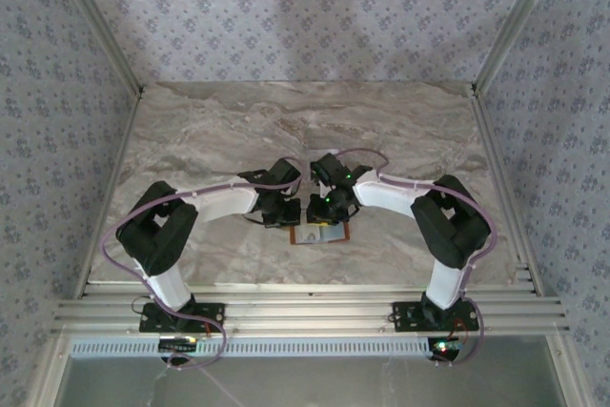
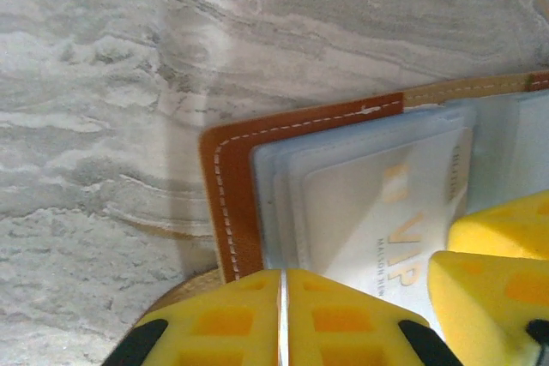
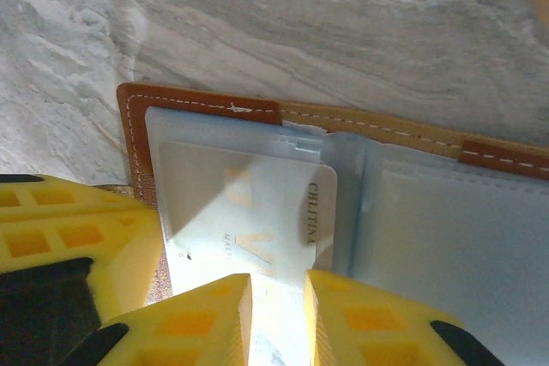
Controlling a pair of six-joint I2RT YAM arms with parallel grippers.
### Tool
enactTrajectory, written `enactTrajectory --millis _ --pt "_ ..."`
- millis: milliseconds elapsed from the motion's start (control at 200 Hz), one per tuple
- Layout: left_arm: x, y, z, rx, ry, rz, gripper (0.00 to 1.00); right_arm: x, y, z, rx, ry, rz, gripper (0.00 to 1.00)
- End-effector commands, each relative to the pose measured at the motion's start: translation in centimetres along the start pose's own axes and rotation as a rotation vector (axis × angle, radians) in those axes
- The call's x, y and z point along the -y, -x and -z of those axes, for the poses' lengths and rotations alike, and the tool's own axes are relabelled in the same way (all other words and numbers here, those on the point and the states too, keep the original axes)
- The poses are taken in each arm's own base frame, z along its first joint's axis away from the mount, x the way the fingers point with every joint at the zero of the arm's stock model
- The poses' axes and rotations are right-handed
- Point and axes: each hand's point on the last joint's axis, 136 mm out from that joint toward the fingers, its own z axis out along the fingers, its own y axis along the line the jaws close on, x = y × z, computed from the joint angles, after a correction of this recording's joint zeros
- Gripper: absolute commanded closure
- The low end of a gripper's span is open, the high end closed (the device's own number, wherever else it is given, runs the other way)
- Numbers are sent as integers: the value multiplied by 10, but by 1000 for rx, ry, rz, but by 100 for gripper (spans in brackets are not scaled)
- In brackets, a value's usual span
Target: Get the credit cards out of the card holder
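Leather card holder (image 3: 133, 143): one, open. Pale card (image 3: 244, 203): one.

Top camera looks down from above and behind me; both wrist cameras peer closely at the card holder (image 2: 232, 203).

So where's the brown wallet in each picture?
Top external: card holder, low centre on the marble table.
Left wrist: its brown stitched corner mid-frame, running right, above the left fingers.
Right wrist: its corner upper left, spreading right, pale card inside.
Shared landmark: the marble table under it.
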Motion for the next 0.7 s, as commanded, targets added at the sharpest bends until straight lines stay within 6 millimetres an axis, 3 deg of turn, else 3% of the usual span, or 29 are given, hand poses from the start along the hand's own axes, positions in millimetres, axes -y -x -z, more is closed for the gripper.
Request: enactTrajectory --millis 0,245,450,695 --pt "-9 -3 -1 -16 36 -2 89 7 -1 11 11 -64 20 75" --pt "-9 -3 0 -15 36 -3 89 9 -2 15 13 -82 25 74" --pt "6 -2 -1 -14 -24 -4 89 -1 -1 17 16 -31 25 74" --pt "-10 -8 -14 -39 32 5 89 -1 -2 18 17 -31 23 71"
